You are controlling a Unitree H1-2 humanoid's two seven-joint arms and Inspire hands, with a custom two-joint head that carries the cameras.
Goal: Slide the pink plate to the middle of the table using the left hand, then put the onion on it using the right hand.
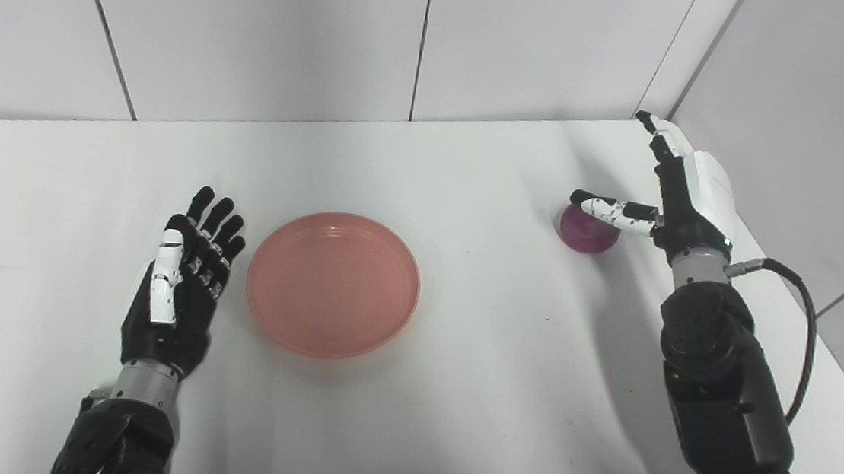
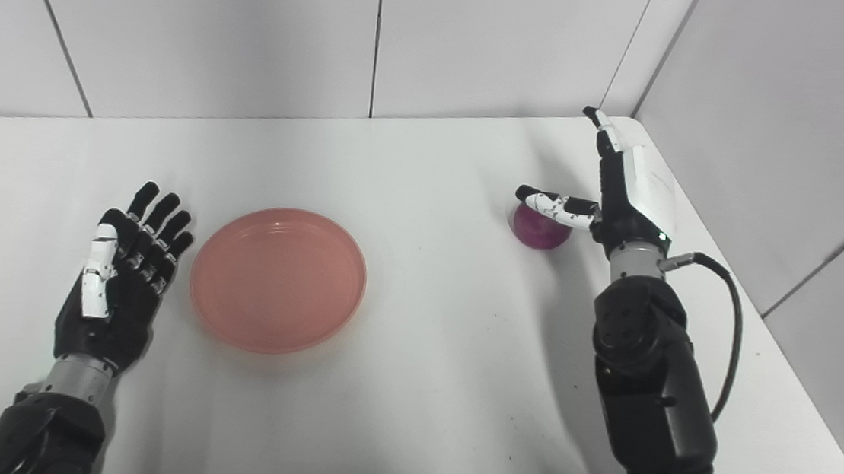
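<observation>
Left eye: pink plate [image 1: 333, 283] sat around mid-worktop [image 1: 454, 392], empty. My left hand [image 1: 181, 285] lay open and flat just beside its left rim, holding nothing. I judged the slide finished.

Right eye: onion [image 2: 540, 227] was at the far right, well apart from the plate. My right hand [image 2: 616, 197] was spread open beside it, thumb over the top, nothing gripped. Next move called for closing on it, then carrying it left.
</observation>
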